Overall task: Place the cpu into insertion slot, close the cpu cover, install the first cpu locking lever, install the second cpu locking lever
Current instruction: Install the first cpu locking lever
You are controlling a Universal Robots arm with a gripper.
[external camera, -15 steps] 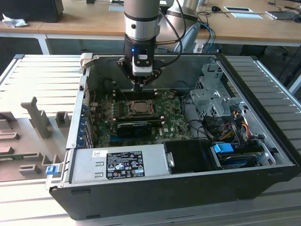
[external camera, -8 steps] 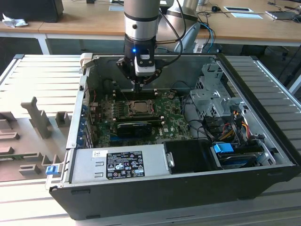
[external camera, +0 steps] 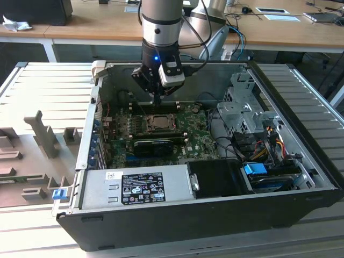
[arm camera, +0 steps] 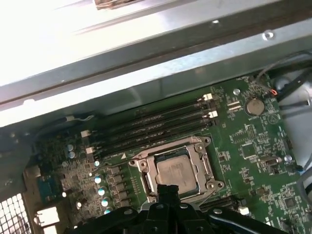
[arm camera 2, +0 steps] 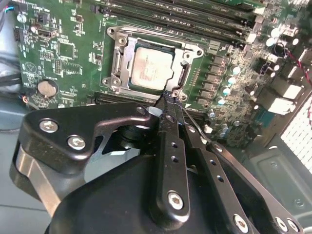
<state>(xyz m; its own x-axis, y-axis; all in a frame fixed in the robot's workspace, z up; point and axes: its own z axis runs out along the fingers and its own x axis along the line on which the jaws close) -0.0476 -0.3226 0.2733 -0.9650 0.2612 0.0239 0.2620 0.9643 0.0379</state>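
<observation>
The cpu (arm camera 2: 152, 73) shows its silvery top and lies flat in the insertion slot (arm camera 2: 182, 74) on the green board. Around it, the silver cpu cover (arm camera 2: 121, 59) lies down over its edges. My gripper (arm camera 2: 171, 96) is shut, its black fingers (arm camera 2: 170, 141) pressed together. The tips are in the air near the socket, and a thin wire lever (arm camera 2: 196, 125) runs out from its corner. In the exterior view the gripper (external camera: 157, 100) hangs just behind the cpu (external camera: 159, 122), inside the open computer case. In the first wrist view the cpu (arm camera: 174, 171) sits just past the fingertips.
Long black memory slots (arm camera 2: 195, 12) run along one side of the socket. A coin battery (arm camera 2: 47, 87) sits on the board. A black expansion card (external camera: 153, 145), the grey power supply (external camera: 137, 185) and a drive cage (external camera: 242, 107) crowd the case. The case wall (arm camera: 146, 63) stands close behind.
</observation>
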